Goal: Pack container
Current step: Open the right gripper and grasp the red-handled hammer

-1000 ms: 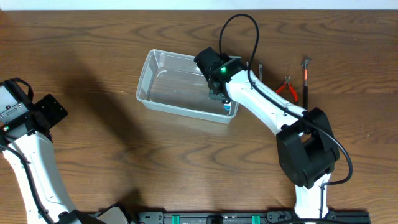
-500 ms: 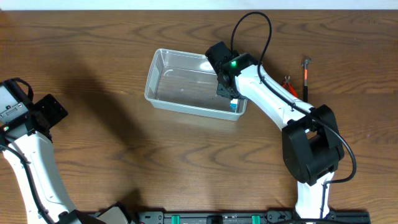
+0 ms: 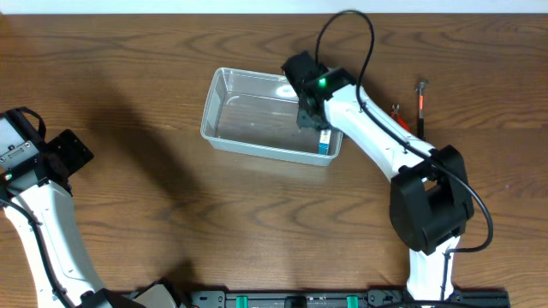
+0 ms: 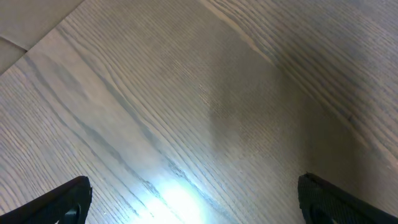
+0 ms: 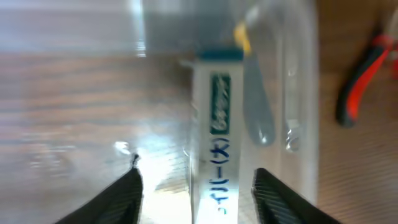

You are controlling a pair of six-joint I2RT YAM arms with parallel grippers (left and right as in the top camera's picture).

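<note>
The clear plastic container lies on the wooden table, left of centre in the overhead view. A small blue-and-white box stands inside it at its right end, and also shows in the right wrist view. My right gripper is down inside the container's right end. In the right wrist view its fingers are open on either side of the box, with a gap on each side. The container's right wall runs beside the box. My left gripper is open and empty over bare table at the far left.
Red-handled pliers and a black-and-red screwdriver lie on the table right of the container. The pliers also show in the right wrist view. The table's far edge runs along the top.
The container, with the box in it, has slid a little to the right and away, along with my right gripper. The left arm has not moved.
</note>
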